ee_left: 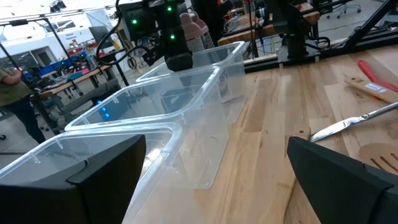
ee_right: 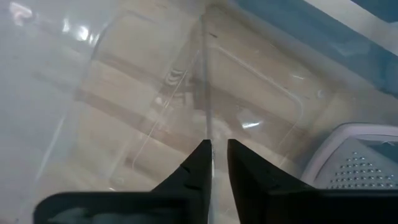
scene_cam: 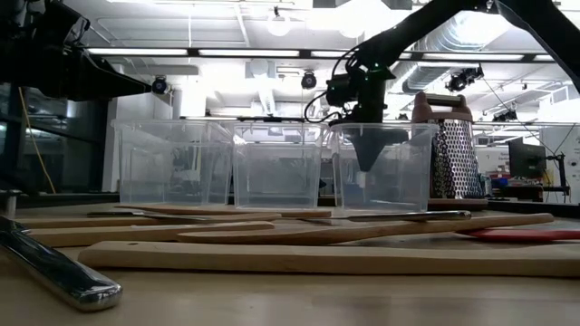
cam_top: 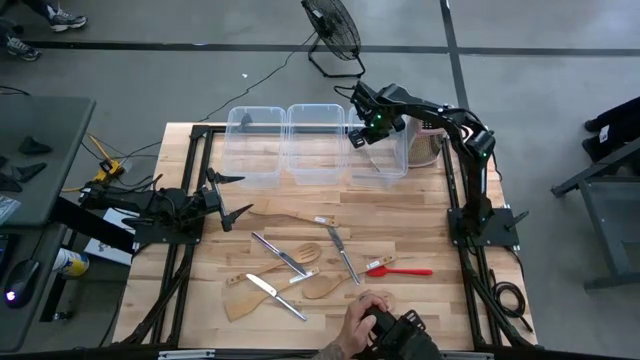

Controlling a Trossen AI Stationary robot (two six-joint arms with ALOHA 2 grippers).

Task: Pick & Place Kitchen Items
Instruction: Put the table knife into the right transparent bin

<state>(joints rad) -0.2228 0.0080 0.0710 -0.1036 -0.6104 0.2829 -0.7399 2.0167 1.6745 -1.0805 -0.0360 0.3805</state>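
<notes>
Right pincer (ee_right: pixel 214 152) reaches down into right tub (cam_top: pixel 385 150), clamped on thin metal utensil (ee_right: pixel 208 124)

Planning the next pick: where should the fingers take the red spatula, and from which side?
Grip the red spatula mid-handle, coming straight down from above: it lies flat on the table, its head end against a wooden spoon's handle, its slim handle pointing right with bare wood on both sides.

1. Bench (cam_top: pixel 420 200): pale wood-plank top.
2. Three clear tubs (cam_top: pixel 317 140): side by side along the far edge.
3. Box grater (cam_top: pixel 430 148): upright, just beside the right-hand tub.
4. Wooden spoons and spatulas (cam_top: pixel 283 216), metal knives (cam_top: pixel 343 256) and a red spatula (cam_top: pixel 400 270): scattered flat, nearer than the tubs.
</notes>
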